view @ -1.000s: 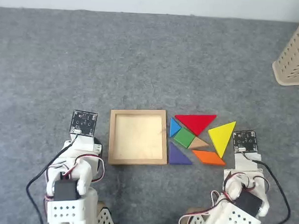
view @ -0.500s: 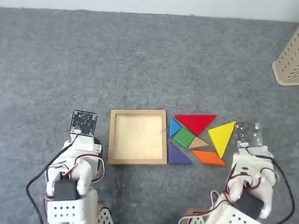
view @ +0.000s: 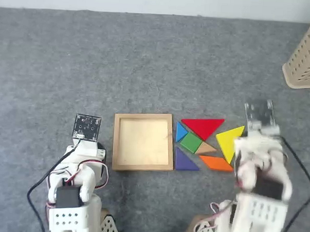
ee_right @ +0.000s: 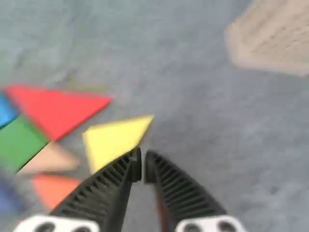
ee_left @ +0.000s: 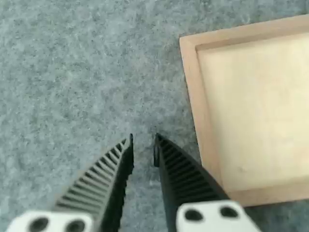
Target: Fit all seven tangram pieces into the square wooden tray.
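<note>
Over the last second the right arm [view: 261, 167] has lifted off its resting spot beside the pieces and swung forward. In the high view its wrist now stands past the yellow triangle [view: 230, 141], where before it sat near the orange parallelogram [view: 215, 163]. The right gripper [ee_right: 142, 157] has its jaws pressed together with nothing between them, and it hangs above the grey table [view: 147, 59] with its tips over the yellow triangle's edge.

The left arm [view: 78, 169] has not moved. The left gripper [ee_left: 143, 142] is parked just beside the square wooden tray [view: 144, 116], its jaws drawn to a narrow slit and holding nothing.

None of the pieces has shifted. The red triangle [view: 202, 127], blue triangle [view: 181, 131], green square [view: 191, 143], tan triangle [view: 206, 148] and purple triangle [view: 184, 161] lie with the yellow and orange ones in a loose cluster on the table. The cluster sits just beside the tray's edge on the right arm's side. The tray holds no pieces.

The task therefore looks to be at its very start, with the right arm probably beginning an approach to a first piece. The yellow triangle seems the likeliest target. The jaws would have to open before any grasp.
</note>
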`<act>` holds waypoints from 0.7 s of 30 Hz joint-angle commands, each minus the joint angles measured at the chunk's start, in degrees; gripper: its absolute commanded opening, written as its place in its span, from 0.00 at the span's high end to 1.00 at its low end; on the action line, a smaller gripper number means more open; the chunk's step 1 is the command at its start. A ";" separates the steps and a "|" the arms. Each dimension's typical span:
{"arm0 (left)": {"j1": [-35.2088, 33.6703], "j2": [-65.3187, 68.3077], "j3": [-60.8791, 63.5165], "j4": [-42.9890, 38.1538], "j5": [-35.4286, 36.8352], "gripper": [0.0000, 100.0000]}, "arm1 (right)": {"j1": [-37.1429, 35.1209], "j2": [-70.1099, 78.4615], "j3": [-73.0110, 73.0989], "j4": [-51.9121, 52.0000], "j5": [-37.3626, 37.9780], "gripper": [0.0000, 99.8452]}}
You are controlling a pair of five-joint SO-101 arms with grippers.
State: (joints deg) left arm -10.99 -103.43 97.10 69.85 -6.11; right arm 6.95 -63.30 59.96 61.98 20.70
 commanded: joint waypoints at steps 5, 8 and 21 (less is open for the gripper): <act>0.18 -1.32 -0.48 0.18 0.53 0.93 | -9.45 37.41 -21.45 4.35 -10.99 0.79; 0.18 -1.32 -0.48 0.18 0.53 0.93 | -9.80 47.69 -27.34 4.44 -14.68 0.78; 0.18 -1.32 -0.48 0.18 0.53 0.93 | -12.88 70.81 -39.47 4.26 -21.27 0.71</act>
State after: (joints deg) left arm -10.99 -103.43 97.10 69.85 -6.11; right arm -5.27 7.12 24.79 66.20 1.01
